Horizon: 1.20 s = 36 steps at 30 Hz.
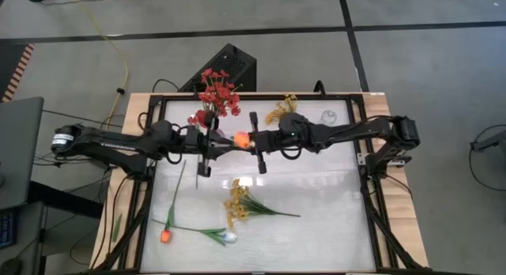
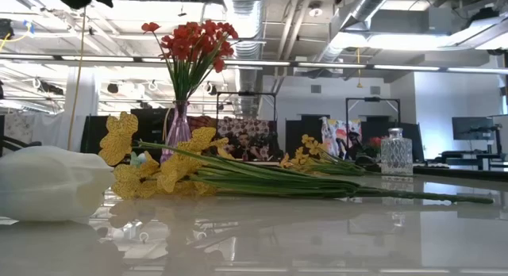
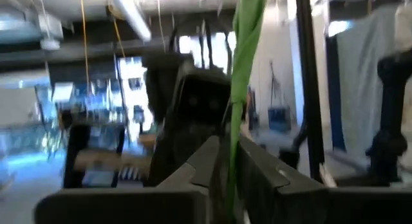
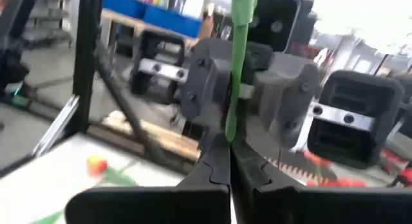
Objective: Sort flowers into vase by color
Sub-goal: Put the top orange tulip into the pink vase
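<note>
An orange tulip stands upright in the air between my two grippers; from above only its blossom [image 1: 239, 138] shows. Its green stem [image 4: 241, 31] runs up past both wrist cameras. My right gripper [image 4: 230, 153] comes from the table's right and is shut on the stem. My left gripper [image 3: 228, 179] comes from the left, and its fingers stand close on either side of the stem [image 3: 248, 44] with a narrow gap. Red flowers [image 1: 217, 93] stand in a purple vase [image 2: 178, 125] at the far edge. The low view shows neither gripper. My right gripper pinches the tulip's green stem [image 4: 232, 130] between its two fingers, well below the blossom. The fingers come level from the table's right and lie across the stem. The tulip stands upright, lifted clear of the table.
On the near half of the table lie a yellow spray [image 1: 237, 200], an orange tulip [image 1: 166, 235] and a white tulip [image 1: 229, 237]. At the far right, another yellow spray [image 1: 281, 109] lies beside a clear glass vase [image 1: 328, 117]. Dark frame rails [image 1: 364, 172] border the table.
</note>
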Motion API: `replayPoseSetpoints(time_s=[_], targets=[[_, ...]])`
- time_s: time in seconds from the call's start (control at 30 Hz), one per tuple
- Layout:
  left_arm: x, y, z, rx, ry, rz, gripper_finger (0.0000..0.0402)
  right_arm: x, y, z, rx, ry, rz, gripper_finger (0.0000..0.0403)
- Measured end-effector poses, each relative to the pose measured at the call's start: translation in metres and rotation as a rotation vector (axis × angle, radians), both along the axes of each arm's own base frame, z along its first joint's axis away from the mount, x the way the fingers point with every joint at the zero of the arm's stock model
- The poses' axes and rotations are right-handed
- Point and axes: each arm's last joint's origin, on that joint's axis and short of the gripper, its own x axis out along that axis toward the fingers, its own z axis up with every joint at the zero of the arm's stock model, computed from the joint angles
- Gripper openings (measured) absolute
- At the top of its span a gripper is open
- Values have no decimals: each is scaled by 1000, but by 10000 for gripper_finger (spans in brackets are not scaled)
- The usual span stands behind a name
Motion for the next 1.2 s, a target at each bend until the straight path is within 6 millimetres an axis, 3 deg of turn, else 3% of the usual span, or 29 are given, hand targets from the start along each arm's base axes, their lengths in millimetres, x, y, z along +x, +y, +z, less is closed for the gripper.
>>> replayPoseSetpoints(time_s=[0.13, 0.27, 0.37, 0.57, 0.77, 0.87, 1.0, 1.2], targets=[[-27, -1, 11, 23, 56, 8, 94, -17, -6, -8, -24, 37, -17, 18], [-55, -3, 13, 71, 163, 22, 127, -29, -16, -40, -30, 17, -47, 18], [-72, -2, 13, 91, 158, 97, 135, -31, -21, -62, -19, -134, -65, 18], [-90, 7, -28, 34, 4, 441, 135, -13, -29, -89, -13, -307, -101, 18], [-118, 9, -59, -165, -373, 462, 134, 15, -48, -102, -34, -309, -151, 18], [-132, 16, -70, -354, -478, 632, 134, 25, -55, -106, -45, -309, -183, 18], [-135, 32, -84, -590, -440, 1019, 134, 29, -66, -107, -25, -312, -207, 18], [-129, 58, -105, -600, -259, 1253, 134, 27, -75, -104, -27, -323, -235, 18]])
